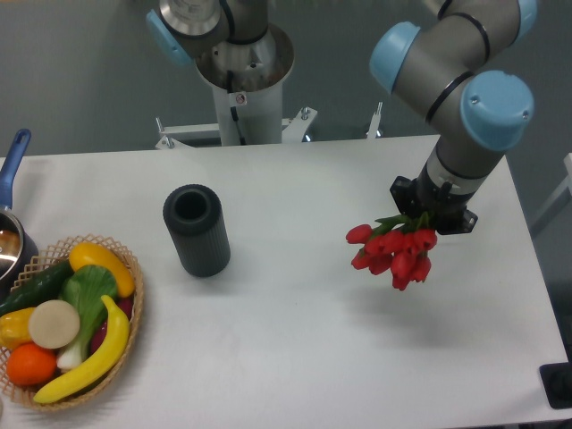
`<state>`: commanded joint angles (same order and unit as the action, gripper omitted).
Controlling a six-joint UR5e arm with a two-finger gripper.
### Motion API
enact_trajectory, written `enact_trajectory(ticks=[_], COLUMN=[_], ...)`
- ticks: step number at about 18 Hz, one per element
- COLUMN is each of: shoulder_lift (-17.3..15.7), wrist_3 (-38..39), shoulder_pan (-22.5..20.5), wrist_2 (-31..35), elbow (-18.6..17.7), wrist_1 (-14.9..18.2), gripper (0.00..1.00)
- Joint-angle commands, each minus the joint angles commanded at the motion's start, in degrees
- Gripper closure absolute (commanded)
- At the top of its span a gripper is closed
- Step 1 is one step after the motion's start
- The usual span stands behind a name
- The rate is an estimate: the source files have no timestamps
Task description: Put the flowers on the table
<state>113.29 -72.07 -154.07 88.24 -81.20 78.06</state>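
Observation:
A bunch of red tulips (393,251) with green stems hangs in the air above the right part of the white table (295,349). My gripper (431,214) is shut on the stems, and the blooms point down and to the left. The fingers are mostly hidden by the wrist and the stems. A dark grey ribbed vase (196,229) stands upright and empty at the table's left-middle, well apart from the flowers.
A wicker basket (125,353) with a banana, an orange, a cucumber and other produce sits at the front left. A pot with a blue handle (11,170) is at the left edge. The arm's base (246,80) stands behind the table.

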Motion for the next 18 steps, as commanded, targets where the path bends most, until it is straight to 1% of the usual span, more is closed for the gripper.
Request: enact_trajectory(ticks=[2,5,7,8,10,11,12,14,15,16,17,18], shoulder_lift=[0.7,1.2,1.1,1.2,1.4,1.3,1.4,1.3,1.2,1.1,1.1,0.9], wrist_3=[0.0,0.6,0.9,1.7,3.9,4.0,4.2,4.4,4.3,4.3,4.4,4.3], shoulder_pan=[1.3,1.7,2.5,2.7,4.0,4.6,4.8,5.6,5.6,5.7,5.8,5.8], wrist_2=[0.1,0.0,0.0,-0.2,0.0,-0.2,-0.5,-0.5,-0.5,-0.6,-0.5,-0.5], elbow=[-0.3,-0.4,-1.5,-2.2,-3.8,-4.3,-4.7,-5.1,-5.4,-5.7,-6.3,-6.9], wrist_1=[-1.5,-1.9,-2.0,-2.3,-2.6,-3.3,-4.0,-4.3,-4.4,-4.8,-6.2,-7.3], gripper=[1.0,0.98,0.97,0.95,0.87,0.8,0.66,0.19,0.1,0.05,0.0,0.0])
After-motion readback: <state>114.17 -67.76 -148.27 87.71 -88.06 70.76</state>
